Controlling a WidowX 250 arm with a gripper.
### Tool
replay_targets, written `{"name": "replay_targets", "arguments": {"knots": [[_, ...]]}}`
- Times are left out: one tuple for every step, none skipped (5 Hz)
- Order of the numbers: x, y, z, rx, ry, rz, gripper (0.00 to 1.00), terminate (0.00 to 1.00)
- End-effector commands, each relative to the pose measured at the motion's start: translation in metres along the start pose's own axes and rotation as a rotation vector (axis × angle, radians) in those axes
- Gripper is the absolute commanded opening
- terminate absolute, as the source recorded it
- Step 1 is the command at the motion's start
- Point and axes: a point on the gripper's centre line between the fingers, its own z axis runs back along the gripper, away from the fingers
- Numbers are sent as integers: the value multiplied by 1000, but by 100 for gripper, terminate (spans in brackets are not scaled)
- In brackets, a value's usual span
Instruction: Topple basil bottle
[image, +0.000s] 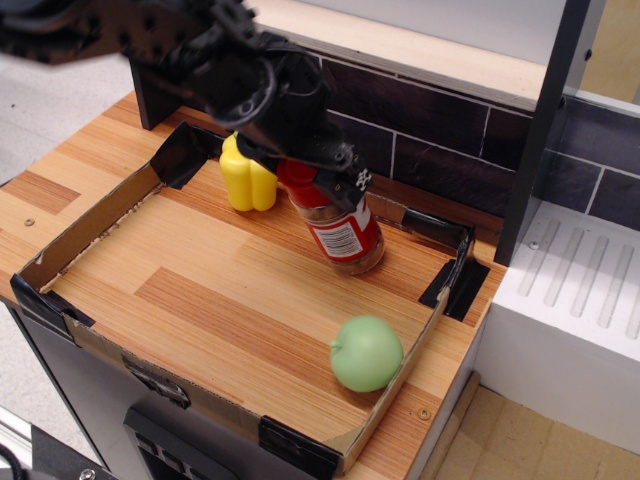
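The basil bottle (340, 228) is a clear jar with a red lid and a red-and-white label. It leans strongly with its top toward the upper left, its base resting on the wooden board near the back right. My black gripper (310, 175) is shut around the lid end and upper body of the bottle. The arm reaches in from the upper left and hides part of the lid.
A yellow bell pepper (248, 178) stands just left of the bottle, partly behind the arm. A pale green ball (366, 352) lies at the front right. A low cardboard rim (90, 222) frames the board. A dark brick wall (440, 130) rises behind; a white rack (580, 290) stands at the right.
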Motion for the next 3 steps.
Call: {"name": "replay_targets", "arguments": {"knots": [[-16,11,5,-78,-10,-83,0,0],[-33,15,1,-23,39,-73,0,0],[-50,22,-7,27,93,-80,0,0]]}}
